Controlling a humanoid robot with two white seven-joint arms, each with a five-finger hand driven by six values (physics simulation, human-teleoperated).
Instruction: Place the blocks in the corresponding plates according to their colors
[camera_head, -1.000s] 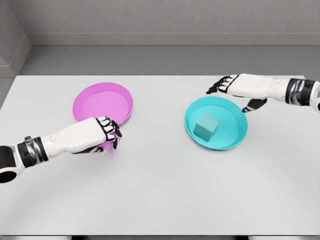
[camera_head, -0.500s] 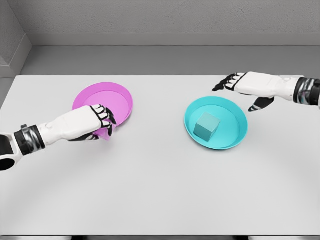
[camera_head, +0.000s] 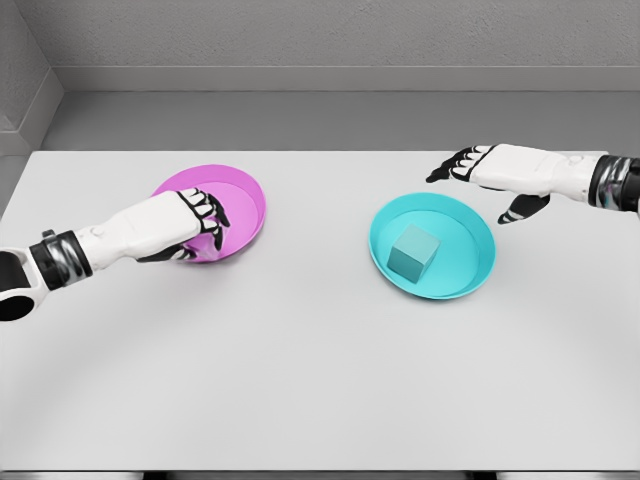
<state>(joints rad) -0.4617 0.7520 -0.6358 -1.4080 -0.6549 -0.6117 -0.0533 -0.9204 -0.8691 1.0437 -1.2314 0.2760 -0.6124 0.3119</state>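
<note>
Head view: left robot hand (camera_head: 190, 228) curled over pink plate (camera_head: 245, 195).

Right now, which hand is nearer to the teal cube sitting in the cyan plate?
The right hand. It hovers open just past the cyan plate's far right rim, up and right of the teal cube. The left hand is far across the table, over the pink plate.
</note>
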